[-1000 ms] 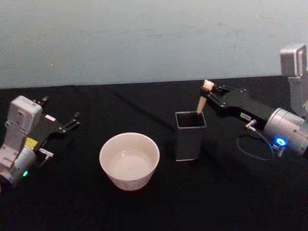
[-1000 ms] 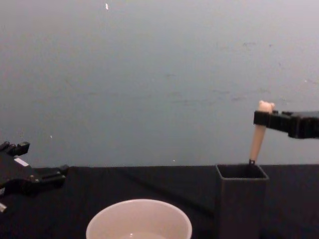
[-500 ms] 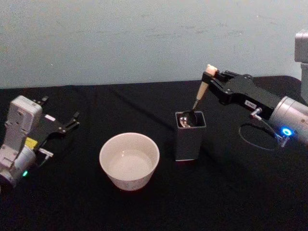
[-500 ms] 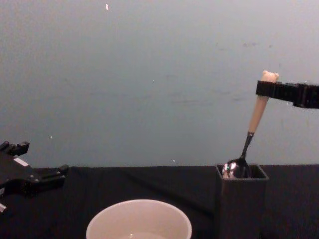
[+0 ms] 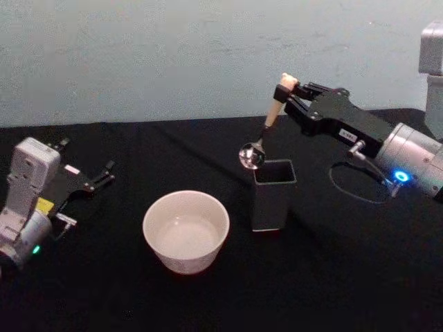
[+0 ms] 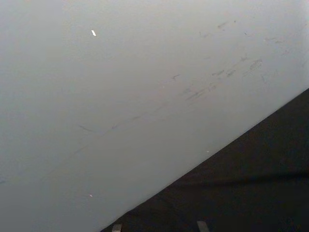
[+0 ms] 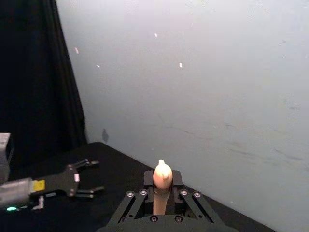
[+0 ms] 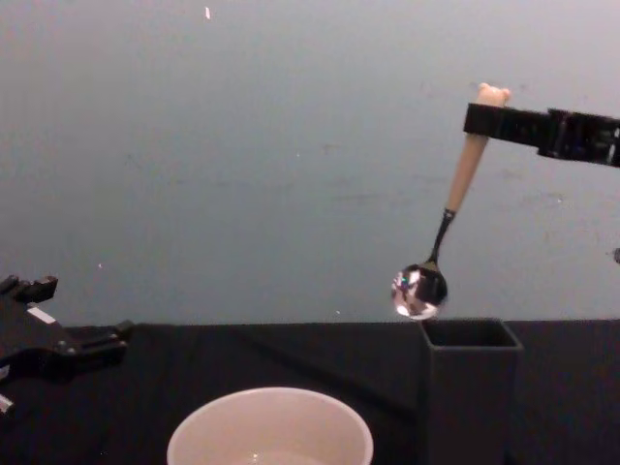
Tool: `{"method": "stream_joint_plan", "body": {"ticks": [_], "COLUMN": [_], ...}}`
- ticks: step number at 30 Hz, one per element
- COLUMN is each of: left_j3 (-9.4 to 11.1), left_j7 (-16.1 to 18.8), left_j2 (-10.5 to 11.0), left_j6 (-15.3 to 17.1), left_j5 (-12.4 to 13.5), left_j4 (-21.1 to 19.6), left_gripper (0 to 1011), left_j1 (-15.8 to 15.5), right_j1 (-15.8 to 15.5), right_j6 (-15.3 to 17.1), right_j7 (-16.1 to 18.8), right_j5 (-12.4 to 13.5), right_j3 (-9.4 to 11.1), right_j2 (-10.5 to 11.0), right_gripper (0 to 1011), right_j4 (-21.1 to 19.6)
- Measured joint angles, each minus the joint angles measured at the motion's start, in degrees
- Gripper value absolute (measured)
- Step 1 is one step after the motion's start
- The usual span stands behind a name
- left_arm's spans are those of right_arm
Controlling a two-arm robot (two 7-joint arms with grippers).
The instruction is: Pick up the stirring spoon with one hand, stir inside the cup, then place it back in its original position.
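My right gripper (image 5: 288,93) is shut on the beige handle of the stirring spoon (image 5: 266,124), just under its bear head. The spoon (image 8: 448,218) hangs tilted in the air, its shiny bowl (image 8: 418,291) clear of the holder and just above its left top edge. The dark grey square holder (image 5: 273,194) stands on the black table, right of the cream-white cup (image 5: 185,230). In the right wrist view the bear head (image 7: 162,175) sticks up between the fingers (image 7: 182,197). My left gripper (image 5: 104,176) rests open at the table's left side, also seen in the chest view (image 8: 73,341).
The black tablecloth (image 5: 332,277) covers the whole work area, with a pale wall (image 5: 173,55) behind. A thin cable (image 5: 353,190) loops under my right wrist. Open room lies in front of the cup and between the cup and the left arm.
My right gripper has lifted the spoon out of the holder and carried it up and to the left, towards the cup. The left arm has stayed put.
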Motion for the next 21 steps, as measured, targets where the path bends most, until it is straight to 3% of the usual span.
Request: {"method": "stream_joint_plan", "body": {"ticks": [13, 21], "left_j3": [0.00, 0.00], "left_j7": [0.00, 0.00], "left_j2": [0.00, 0.00], "left_j6": [0.00, 0.00], "left_j5": [0.00, 0.00], "left_j4": [0.00, 0.00], "left_gripper": [1001, 1001], "left_j1": [0.00, 0.00], "right_j1": [1.33, 2.10], "right_j6": [0.02, -1.12], "right_j7": [2.35, 4.74], "right_j5": [-0.19, -2.74], "right_j3": [-4.96, -9.12], "right_j2": [-0.55, -1.28], "right_gripper": [211, 211], "right_j4": [0.53, 2.48]}}
